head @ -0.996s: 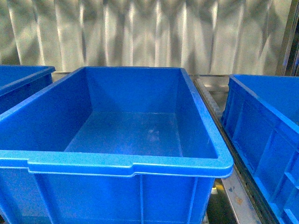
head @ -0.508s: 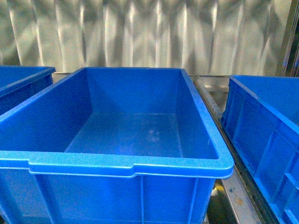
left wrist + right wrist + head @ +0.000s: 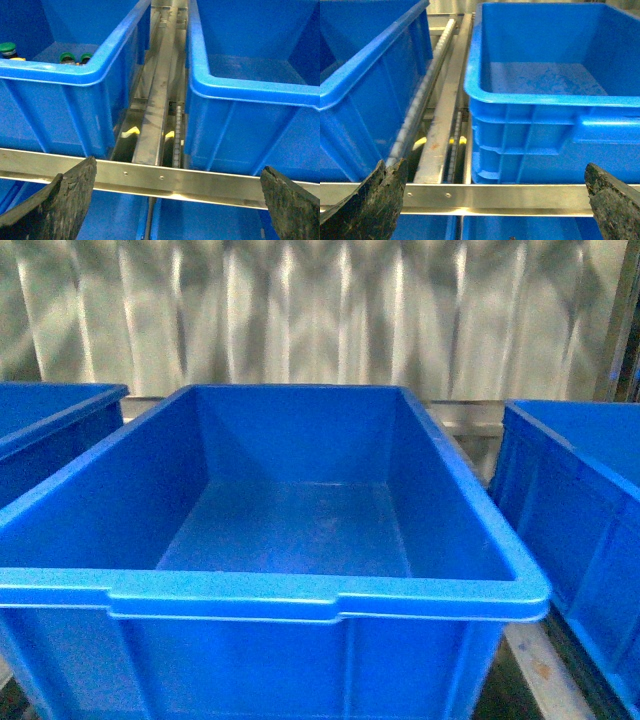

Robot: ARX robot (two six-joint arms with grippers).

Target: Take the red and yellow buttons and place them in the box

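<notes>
Between left bin (image 3: 50, 440) and right bin (image 3: 570, 510), the middle box (image 3: 330, 592) leaves narrow gaps beside its rims. Both the left claw (image 3: 178, 167) and right claw (image 3: 492, 165) gape wide. Box now shows further right than before.

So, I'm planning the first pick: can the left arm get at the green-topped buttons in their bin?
Probably yes: the bin is open-topped and the left gripper is open, though it would likely need to clear the near rim to reach the green-topped buttons.
</notes>
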